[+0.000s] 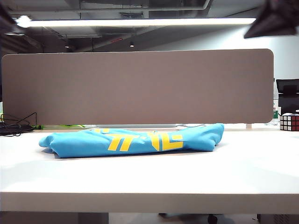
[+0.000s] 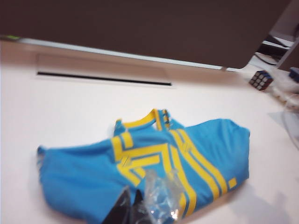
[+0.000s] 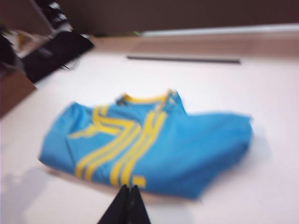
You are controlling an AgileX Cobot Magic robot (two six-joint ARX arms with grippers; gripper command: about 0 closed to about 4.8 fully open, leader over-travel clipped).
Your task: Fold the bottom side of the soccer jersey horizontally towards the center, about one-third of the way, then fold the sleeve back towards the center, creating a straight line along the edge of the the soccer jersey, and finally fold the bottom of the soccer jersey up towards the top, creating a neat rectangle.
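Observation:
The soccer jersey (image 1: pixel 135 140) lies folded into a long sky-blue bundle in the middle of the white table (image 1: pixel 149 182), yellow bars and lettering facing up. In the left wrist view the soccer jersey (image 2: pixel 93 182) lies below my left gripper (image 2: pixel 132 189), which hangs above its near edge. The jaws are shut with no cloth between them, and a crumpled clear plastic scrap (image 2: pixel 161 196) clings beside them. In the right wrist view my right gripper (image 3: pixel 129 185) hovers just off the near edge of the soccer jersey (image 3: pixel 187 149), shut and empty.
A grey partition (image 1: pixel 135 86) stands along the table's far edge, with a cable slot (image 2: pixel 103 78) in front of it. A puzzle cube (image 1: pixel 289 122) sits at the far right and black cables (image 1: pixel 16 126) at the far left. A dark arm part (image 1: pixel 271 18) juts in overhead.

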